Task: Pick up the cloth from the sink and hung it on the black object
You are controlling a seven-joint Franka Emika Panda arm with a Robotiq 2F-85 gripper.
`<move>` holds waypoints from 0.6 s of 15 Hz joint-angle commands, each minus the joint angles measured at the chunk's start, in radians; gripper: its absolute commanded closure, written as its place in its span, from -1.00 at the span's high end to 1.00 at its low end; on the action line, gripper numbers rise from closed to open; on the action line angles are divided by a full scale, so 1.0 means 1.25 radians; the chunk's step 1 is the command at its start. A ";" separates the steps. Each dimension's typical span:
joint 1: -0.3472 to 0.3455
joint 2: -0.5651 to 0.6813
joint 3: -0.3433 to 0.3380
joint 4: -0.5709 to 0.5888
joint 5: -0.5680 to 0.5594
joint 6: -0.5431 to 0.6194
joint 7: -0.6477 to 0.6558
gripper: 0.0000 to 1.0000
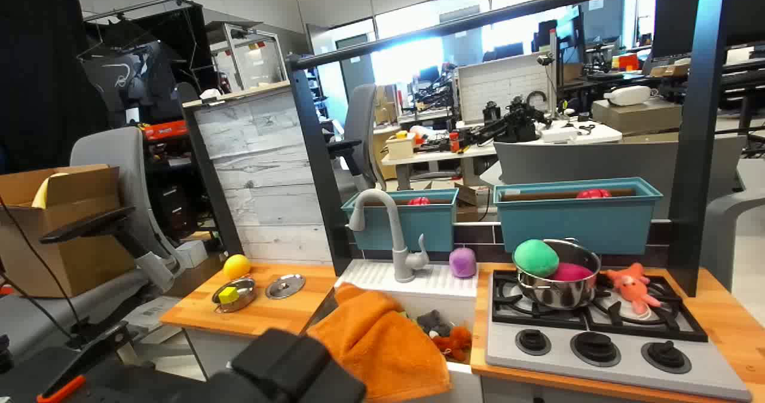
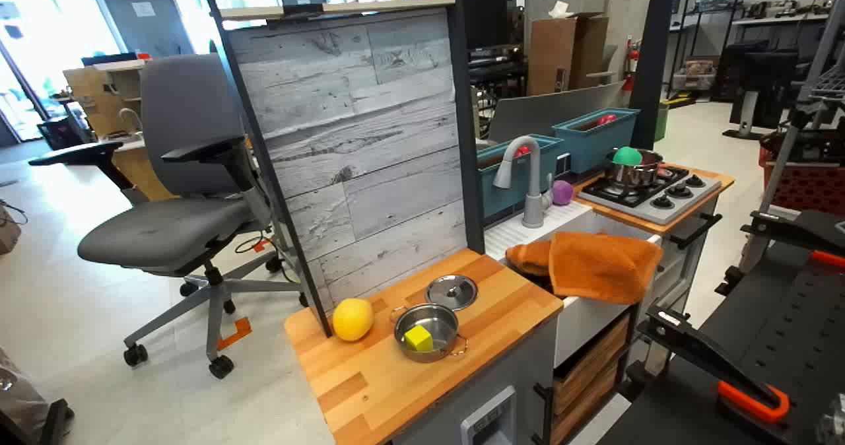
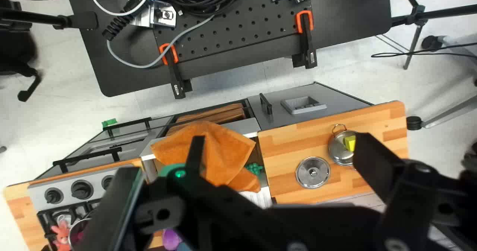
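Can count one orange cloth (image 1: pixel 382 343), lying in the sink (image 2: pixel 573 329) and draped over its front wall. In the wrist view, can see one gripper (image 3: pixel 246 161) held wide, with its two fingers (image 3: pixel 374 161) well apart. Can count one small metal pot (image 2: pixel 442 326) holding one yellow cube (image 2: pixel 418 338), and one larger pot (image 1: pixel 553 294) on the stove (image 1: pixel 630 346) holding one green ball (image 1: pixel 536 258) and one pink thing (image 1: pixel 574 271), partly hidden. Can also count one lid (image 2: pixel 452 292), one yellow ball (image 2: pixel 353 319), one grey faucet (image 1: pixel 403 265), one purple toy (image 1: pixel 462 263) near it, one coral plush toy (image 1: pixel 633 288) on the stove, three black knobs (image 1: pixel 596 347), and two teal planters (image 1: pixel 577 226) with something red (image 1: pixel 593 194) in each. Cannot name the small lumps (image 1: pixel 459 340) beside the cloth in the sink. Find wooden worktops (image 2: pixel 505 319) on both sides of the sink, and a pale plank panel (image 2: pixel 370 135) upright behind the small metal pot. Beyond that panel, see one grey office chair (image 2: pixel 191 121) on a pale floor (image 2: pixel 53 313); in the wrist view, two orange-tipped clamps (image 3: pixel 308 50) on a black table (image 3: pixel 354 16).
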 commanded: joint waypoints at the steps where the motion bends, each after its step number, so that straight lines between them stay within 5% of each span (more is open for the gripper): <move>1: 0.002 0.001 -0.002 0.002 -0.001 -0.002 0.001 1.00; 9: 0.001 0.044 0.002 0.023 -0.002 0.017 0.008 1.00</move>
